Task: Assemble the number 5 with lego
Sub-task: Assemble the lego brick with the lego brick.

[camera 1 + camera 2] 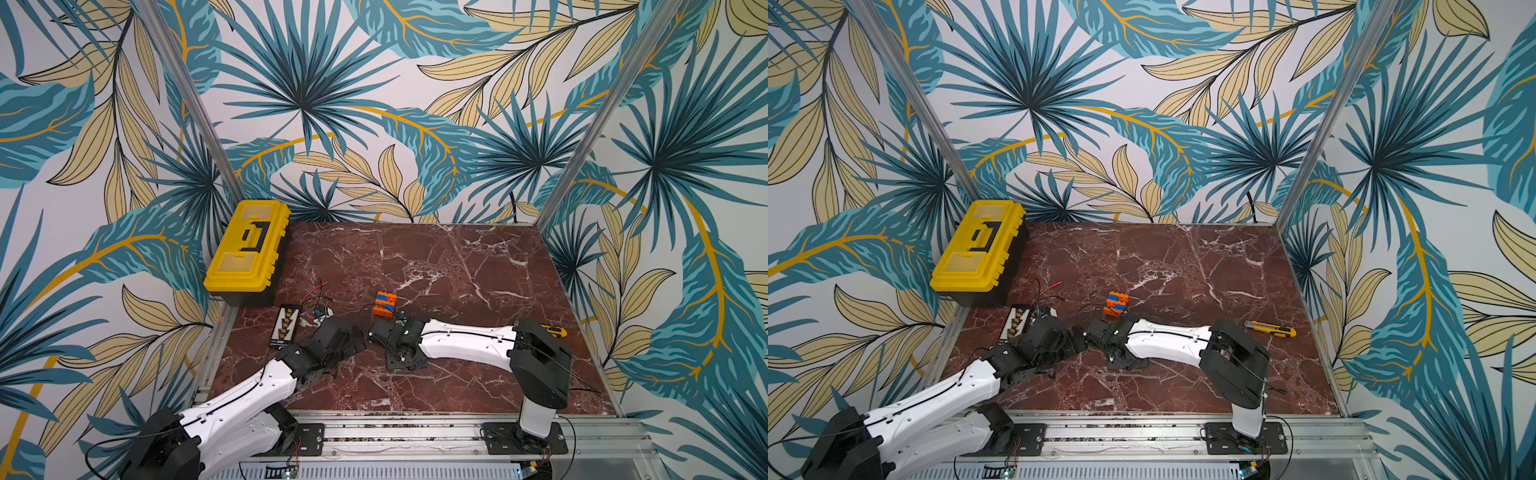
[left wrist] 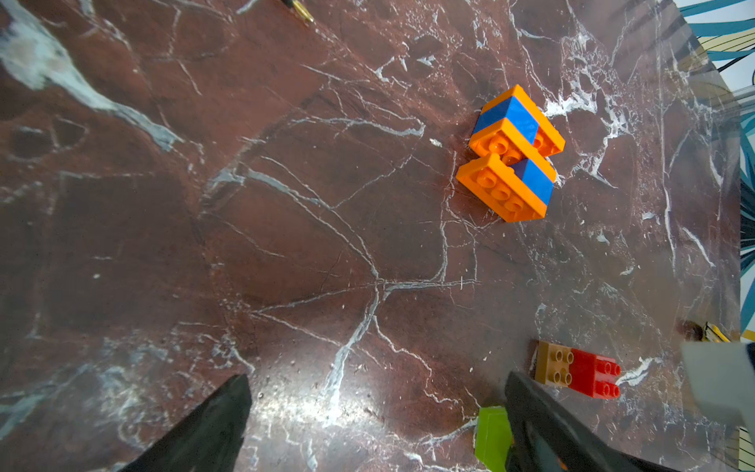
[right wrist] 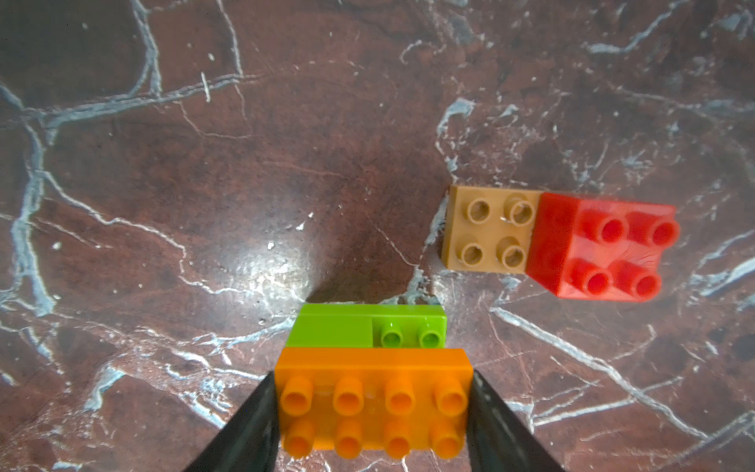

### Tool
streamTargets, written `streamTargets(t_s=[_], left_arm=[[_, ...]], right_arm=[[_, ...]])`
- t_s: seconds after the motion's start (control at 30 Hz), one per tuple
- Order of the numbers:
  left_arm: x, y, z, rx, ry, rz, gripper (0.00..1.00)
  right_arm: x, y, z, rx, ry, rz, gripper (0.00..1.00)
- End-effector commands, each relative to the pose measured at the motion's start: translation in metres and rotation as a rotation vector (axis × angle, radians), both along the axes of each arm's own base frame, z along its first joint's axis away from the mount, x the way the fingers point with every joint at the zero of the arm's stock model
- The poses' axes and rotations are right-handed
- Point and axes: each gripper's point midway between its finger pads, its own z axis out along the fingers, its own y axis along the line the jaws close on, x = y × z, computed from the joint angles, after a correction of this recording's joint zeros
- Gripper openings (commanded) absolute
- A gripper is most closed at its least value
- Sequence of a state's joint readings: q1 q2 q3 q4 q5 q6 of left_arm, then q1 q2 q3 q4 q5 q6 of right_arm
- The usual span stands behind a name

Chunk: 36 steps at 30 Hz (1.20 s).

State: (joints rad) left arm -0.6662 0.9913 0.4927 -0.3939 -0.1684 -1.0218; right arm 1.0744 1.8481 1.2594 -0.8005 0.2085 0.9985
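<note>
8 studs top the orange brick (image 3: 371,402), touching a lime brick (image 3: 331,333).

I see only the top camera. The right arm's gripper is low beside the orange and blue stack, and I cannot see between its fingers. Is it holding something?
Observer: Yes. The right gripper is shut on an orange brick with eight studs. Its fingers press the two short ends, and a green brick sits against the brick's far side.
Operator: Does the arm hide other bricks from me?
Observer: Yes. A tan brick and a red brick lie touching each other on the table, apart from the held ones.
</note>
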Motion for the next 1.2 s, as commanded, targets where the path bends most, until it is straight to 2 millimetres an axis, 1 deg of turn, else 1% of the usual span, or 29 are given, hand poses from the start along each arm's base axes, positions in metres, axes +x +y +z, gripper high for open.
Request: streamTargets(t_s=[0.0,0.1,0.2,0.3,0.47,0.57,0.77,0.87,1.03,1.17], left_arm=[[-0.005,0.01,-0.008,0.02,0.015,0.022,1.0],[-0.005,0.01,-0.007,0.021,0.011,0.024,1.0],[-0.005,0.01,-0.006,0.019,0.012,0.023,1.0],[-0.005,0.01,-0.006,0.02,0.011,0.025,1.0],[-0.003,0.011,-0.004,0.028,0.01,0.027,1.0],[-0.002,0.009,-0.002,0.026,0.005,0.021,1.0],[-0.001,0.005,-0.001,0.012,0.0,0.011,1.0],[0.001,0.001,-0.001,0.0,0.0,0.0,1.0],[0.002,-0.004,-0.003,0.004,0.021,-0.023,1.0],[0.001,-0.006,-0.005,0.001,0.03,-0.03,1.0]], right_arm=[[-0.029,-0.044,-0.057,-0.169,0.155,-0.013,0.55],[-0.028,-0.045,-0.056,-0.168,0.155,-0.012,0.55],[-0.026,-0.048,-0.05,-0.203,0.145,-0.006,0.55],[-0.023,-0.047,-0.045,-0.191,0.125,-0.007,0.55],[-0.017,-0.041,-0.027,-0.162,0.091,0.001,0.55],[-0.019,-0.04,-0.016,-0.14,0.081,0.003,0.55],[-0.022,-0.057,0.004,-0.119,0.024,-0.042,0.55],[-0.025,-0.061,0.001,-0.112,0.022,-0.051,0.56],[-0.037,-0.065,-0.025,-0.122,0.088,-0.054,0.56],[-0.041,-0.073,-0.035,-0.152,0.107,-0.053,0.56]])
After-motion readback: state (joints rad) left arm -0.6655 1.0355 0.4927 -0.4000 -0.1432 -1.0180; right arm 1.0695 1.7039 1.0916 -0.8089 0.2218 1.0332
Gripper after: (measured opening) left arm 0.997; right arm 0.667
